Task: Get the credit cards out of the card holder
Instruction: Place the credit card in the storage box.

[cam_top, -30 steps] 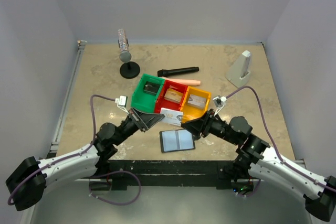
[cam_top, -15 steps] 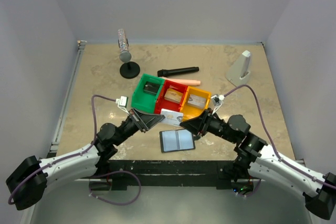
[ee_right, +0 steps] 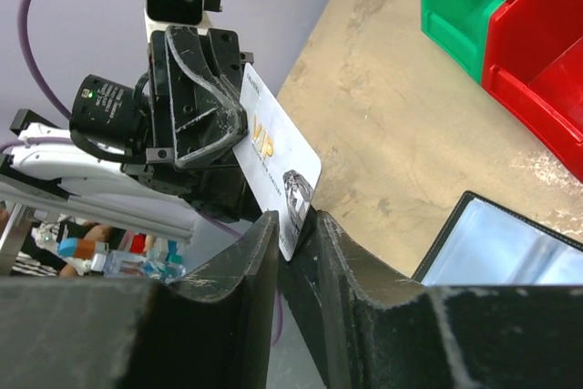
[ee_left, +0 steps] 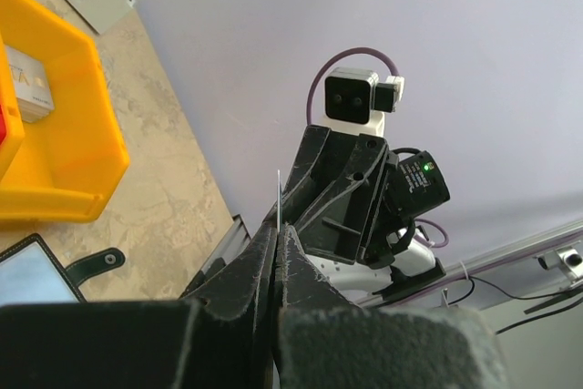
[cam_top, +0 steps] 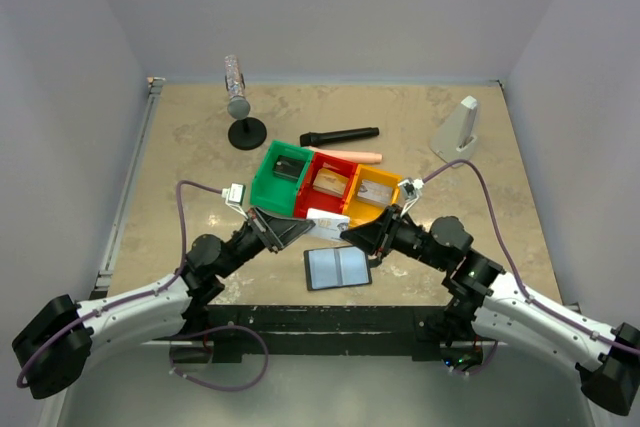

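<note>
A white credit card (cam_top: pixel 327 215) hangs in the air between the two arms, just in front of the coloured bins. My left gripper (cam_top: pixel 305 225) is shut on its left end; in the left wrist view the credit card (ee_left: pixel 278 190) shows edge-on as a thin white line above my left gripper (ee_left: pixel 278 225). My right gripper (ee_right: pixel 293 220) stands open, narrowly, with the free end of the credit card (ee_right: pixel 278 157) between its fingers. The card holder (cam_top: pixel 337 267) lies open and flat on the table below, its bluish-grey inside up, and this card holder (ee_right: pixel 496 248) also shows in the right wrist view.
Green (cam_top: pixel 281 179), red (cam_top: pixel 326 185) and yellow (cam_top: pixel 372 194) bins stand in a row just behind the grippers. Farther back lie a black stick (cam_top: pixel 340 135) and a pink rod (cam_top: pixel 350 155). A stand on a round black base (cam_top: pixel 246 132) is at the back left, a white wedge (cam_top: pixel 458 132) at the back right.
My right gripper has moved left onto the card's free end and its jaws have narrowed around it. The left gripper has kept its hold without moving.
</note>
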Robot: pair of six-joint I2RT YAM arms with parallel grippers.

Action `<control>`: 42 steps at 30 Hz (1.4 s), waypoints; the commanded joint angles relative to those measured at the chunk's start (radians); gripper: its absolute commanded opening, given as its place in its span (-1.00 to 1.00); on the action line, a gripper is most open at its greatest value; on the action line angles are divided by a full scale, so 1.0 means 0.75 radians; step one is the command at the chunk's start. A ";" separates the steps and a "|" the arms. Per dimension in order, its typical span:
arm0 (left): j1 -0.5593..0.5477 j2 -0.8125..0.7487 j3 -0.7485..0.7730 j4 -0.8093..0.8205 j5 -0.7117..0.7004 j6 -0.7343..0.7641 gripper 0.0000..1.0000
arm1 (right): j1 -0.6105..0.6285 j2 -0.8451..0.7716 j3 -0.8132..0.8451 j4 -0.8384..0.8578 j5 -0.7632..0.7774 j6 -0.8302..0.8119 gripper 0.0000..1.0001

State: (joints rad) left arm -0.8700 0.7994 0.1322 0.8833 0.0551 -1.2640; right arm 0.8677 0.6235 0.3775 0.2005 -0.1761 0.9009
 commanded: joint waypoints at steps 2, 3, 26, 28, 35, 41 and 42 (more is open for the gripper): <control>0.008 0.016 -0.015 0.105 0.014 -0.014 -1.00 | -0.003 -0.007 0.061 0.068 -0.021 0.002 -0.59; 0.008 0.026 -0.015 0.119 0.021 -0.018 -1.00 | -0.001 -0.007 0.059 0.070 -0.019 0.002 -0.66; 0.070 -0.481 0.081 -0.789 -0.241 0.184 -0.29 | -0.105 -0.249 0.366 -1.055 0.470 -0.240 -1.00; 0.070 -0.477 0.081 -0.799 -0.219 0.172 -0.32 | -0.193 -0.185 0.362 -1.036 0.384 -0.228 -1.00; 0.070 -0.522 0.077 -0.877 -0.202 0.164 -0.35 | -0.441 0.042 0.386 -0.936 0.120 -0.201 -1.00; 0.070 -0.528 0.069 -0.893 -0.188 0.160 -0.35 | -0.543 0.258 0.468 -0.863 0.026 -0.209 -1.00; 0.070 -0.526 0.067 -0.891 -0.186 0.160 -0.35 | -0.549 0.283 0.478 -0.850 0.022 -0.211 -1.00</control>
State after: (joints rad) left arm -0.8246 0.4099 0.1581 0.2207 -0.0906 -1.1591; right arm 0.4828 0.7712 0.6548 -0.5091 -0.0933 0.7513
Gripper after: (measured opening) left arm 0.326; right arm 0.009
